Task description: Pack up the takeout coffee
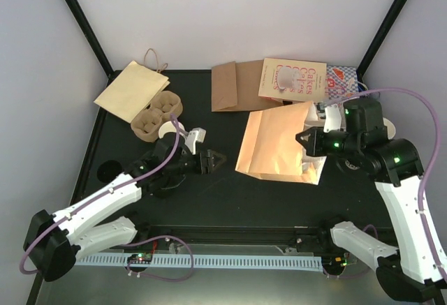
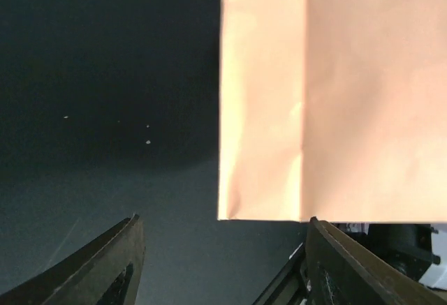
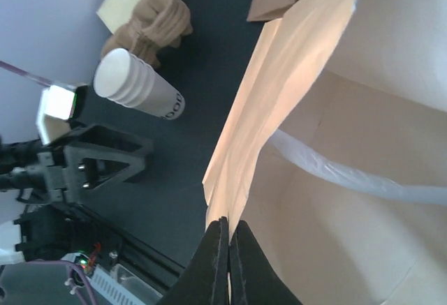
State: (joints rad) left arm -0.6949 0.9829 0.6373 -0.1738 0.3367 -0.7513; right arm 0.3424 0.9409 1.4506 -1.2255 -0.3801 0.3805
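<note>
While my left gripper (image 1: 211, 160) hangs over the near-left part of the black worktop (image 1: 230, 193), its two dark fingers (image 2: 105, 266) stand well apart with nothing between them, pointing at the big tan paper bag (image 1: 276, 144) in the middle. My right gripper (image 3: 228, 246) is pinched together on that bag's rim, on the side towards the worktop's right edge. The bag's mouth faces my right wrist camera, and a pale strip (image 3: 349, 179) lies inside. I cannot tell where the takeout coffee is; no view shows a lidded cup.

Farther off, towards the far-left corner, a stack of white paper cups (image 3: 136, 85) sits just beside a brown pulp cup tray (image 1: 155, 116). The tray touches a flat pale-tan paper bag with a loop handle (image 1: 131, 88). Along the far edge lies a flat brown paper bag (image 1: 234, 85), partly covered by a cream rectangular package with red lettering (image 1: 293, 79).
</note>
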